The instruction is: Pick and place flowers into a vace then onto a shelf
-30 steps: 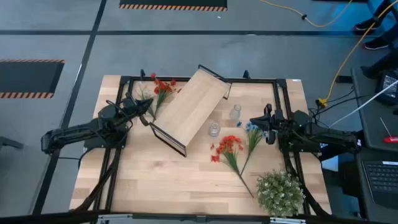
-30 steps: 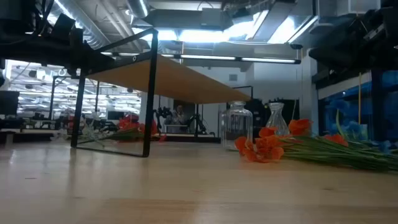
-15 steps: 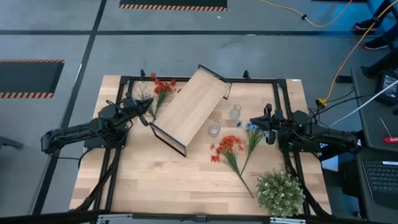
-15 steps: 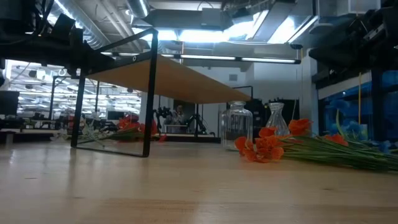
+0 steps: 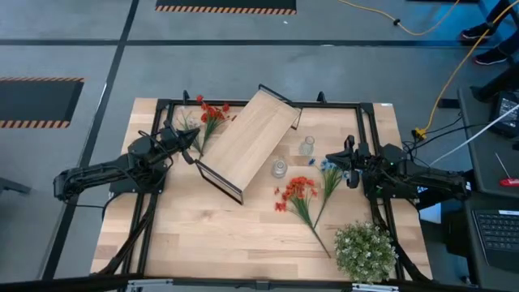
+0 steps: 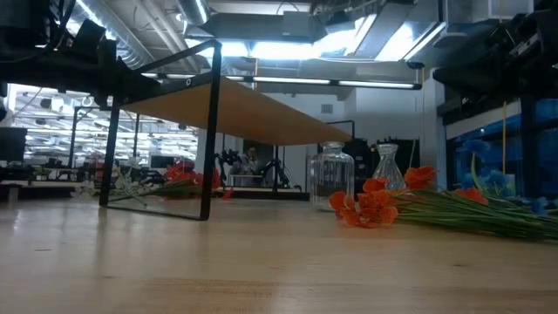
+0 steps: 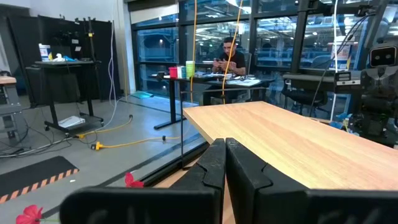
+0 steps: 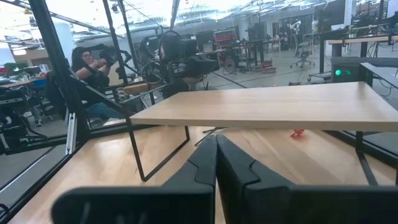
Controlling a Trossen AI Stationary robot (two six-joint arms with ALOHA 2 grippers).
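Right hand (image 5: 330, 160), fingers pressed together and empty, hovers just beside the flowers (image 5: 306, 197) — stems running away toward the tabletop's (image 5: 211, 235) near edge — nearer than the left hand (image 5: 191, 138).

The table (image 5: 203, 227) is pale wood in narrow glued strips, smooth with a soft sheen. The shelf (image 5: 247, 139) has a light wood board, smooth and matt, on thin black metal wire legs. Two small vases (image 6: 333, 179) are clear glass, glossy and see-through. The flowers (image 5: 302, 195) look like plastic stems with cloth-like orange petals. The bushy plant (image 5: 365, 250) appears plastic, rough and matt. The left gripper (image 7: 224, 163) and right gripper (image 8: 216, 158) have matt black plastic-looking fingers.
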